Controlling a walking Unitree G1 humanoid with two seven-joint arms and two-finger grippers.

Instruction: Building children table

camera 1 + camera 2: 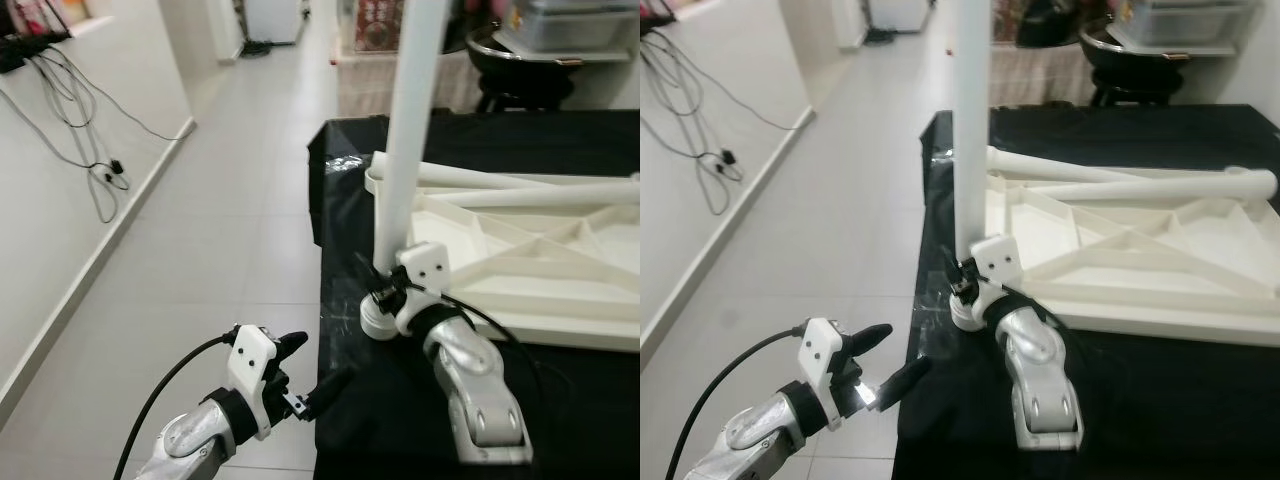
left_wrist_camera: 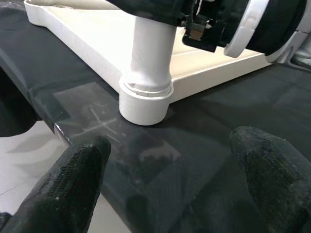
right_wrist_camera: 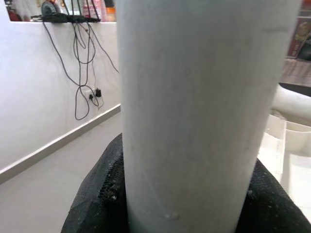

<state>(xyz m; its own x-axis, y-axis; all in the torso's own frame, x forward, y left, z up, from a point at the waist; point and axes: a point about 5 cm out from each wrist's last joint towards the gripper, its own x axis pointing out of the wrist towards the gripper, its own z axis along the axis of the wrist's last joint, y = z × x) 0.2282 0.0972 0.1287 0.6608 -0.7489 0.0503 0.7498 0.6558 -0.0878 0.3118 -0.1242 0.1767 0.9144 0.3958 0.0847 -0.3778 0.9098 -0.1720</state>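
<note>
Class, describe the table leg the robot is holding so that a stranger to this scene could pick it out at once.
Find the black-covered table with the white upturned tabletop lying on it. At that tabletop's near left corner, one white leg stands upright in its socket, with the right gripper shut around its base. The other white legs lie flat across the tabletop; this one alone stands.

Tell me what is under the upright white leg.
The upright white leg stands in a round corner socket of the upside-down white tabletop. The right claw grips it; the leg's lower end is hidden.

The upright leg stands in the tabletop's corner on the desk, right of the left tool.
</note>
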